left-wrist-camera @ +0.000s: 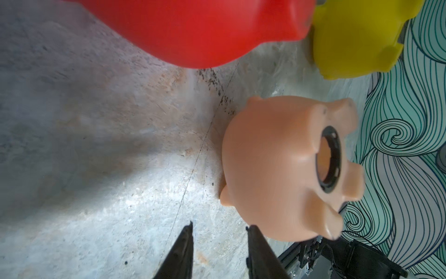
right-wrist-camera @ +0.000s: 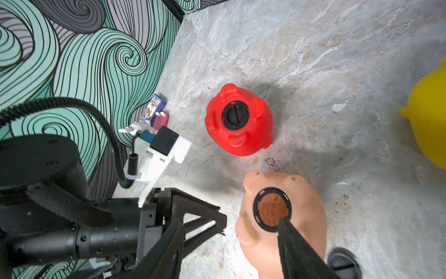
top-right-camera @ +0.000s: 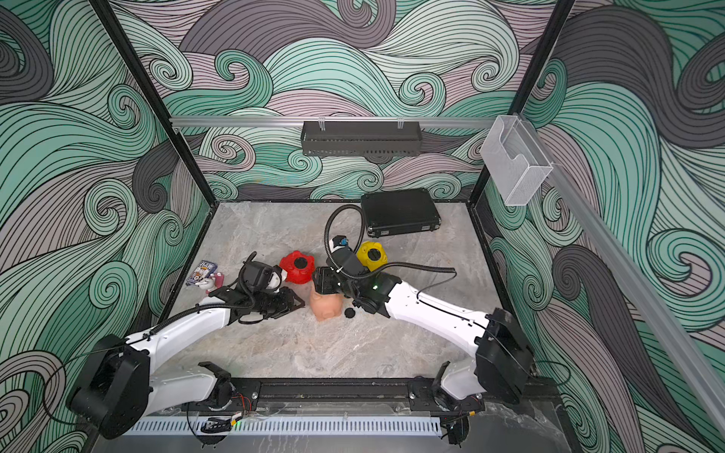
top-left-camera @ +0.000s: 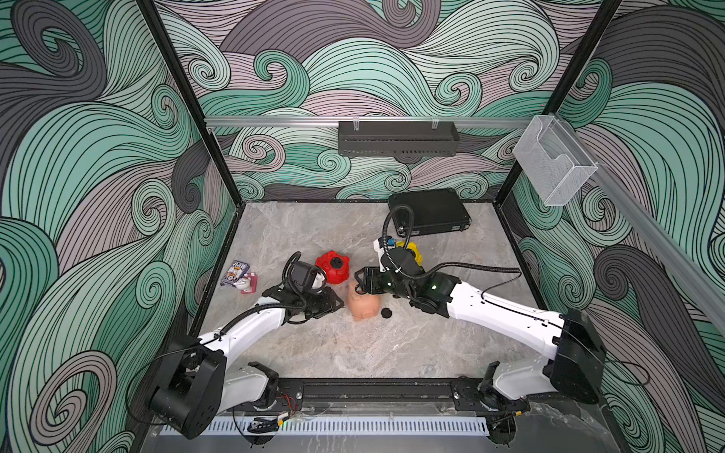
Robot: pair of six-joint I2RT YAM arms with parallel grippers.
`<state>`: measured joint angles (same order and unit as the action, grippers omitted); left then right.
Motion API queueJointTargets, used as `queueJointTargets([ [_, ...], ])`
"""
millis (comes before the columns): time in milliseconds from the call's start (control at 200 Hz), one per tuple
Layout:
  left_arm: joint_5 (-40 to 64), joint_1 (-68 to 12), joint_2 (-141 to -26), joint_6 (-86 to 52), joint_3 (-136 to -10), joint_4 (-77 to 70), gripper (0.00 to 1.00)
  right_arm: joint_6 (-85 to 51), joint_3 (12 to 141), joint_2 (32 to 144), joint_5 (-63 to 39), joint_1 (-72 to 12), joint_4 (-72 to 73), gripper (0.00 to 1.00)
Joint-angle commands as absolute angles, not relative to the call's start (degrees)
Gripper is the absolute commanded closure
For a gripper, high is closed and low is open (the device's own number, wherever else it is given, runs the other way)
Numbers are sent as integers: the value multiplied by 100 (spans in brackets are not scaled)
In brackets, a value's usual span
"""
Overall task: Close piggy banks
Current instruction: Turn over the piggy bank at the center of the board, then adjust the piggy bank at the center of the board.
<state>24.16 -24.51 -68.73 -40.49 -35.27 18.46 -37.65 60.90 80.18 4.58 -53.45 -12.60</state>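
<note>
The peach pig (right-wrist-camera: 280, 217) lay belly-up on the counter (top-left-camera: 353, 353), hole unplugged, beside the red pig (right-wrist-camera: 237, 119). Right claw (right-wrist-camera: 231, 241) hung open over it, empty; left claw (left-wrist-camera: 218, 251) partly open, empty. The black plug (top-left-camera: 387, 312) beside the peach pig probably needs fetching, seating squarely, then twisting.

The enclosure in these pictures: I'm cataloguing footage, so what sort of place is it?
Probably a robot test cell: two fixed arms on a base rail, walls covered in printed swirls, and a marble-look tabletop holding toy piggy banks.
</note>
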Motion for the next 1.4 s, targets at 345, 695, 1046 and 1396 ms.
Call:
queueJointTargets([
  [345,2187,-2456,-6513,-3850,-4100,2486,60,-2493,5222,7536,-314,-5238,-2088,27],
  [695,2631,-2470,-6248,-3848,-3768,2358,58,-1980,6228,8435,-396,-4820,-2455,28],
  [1046,2621,-2869,-5485,-4141,-3299,2083,39,-1921,7468,9778,-410,-4509,-2611,31],
  [1396,1530,-4026,-5589,-4564,-3252,1870,9,-1934,7919,10401,-176,-4500,-2868,33],
])
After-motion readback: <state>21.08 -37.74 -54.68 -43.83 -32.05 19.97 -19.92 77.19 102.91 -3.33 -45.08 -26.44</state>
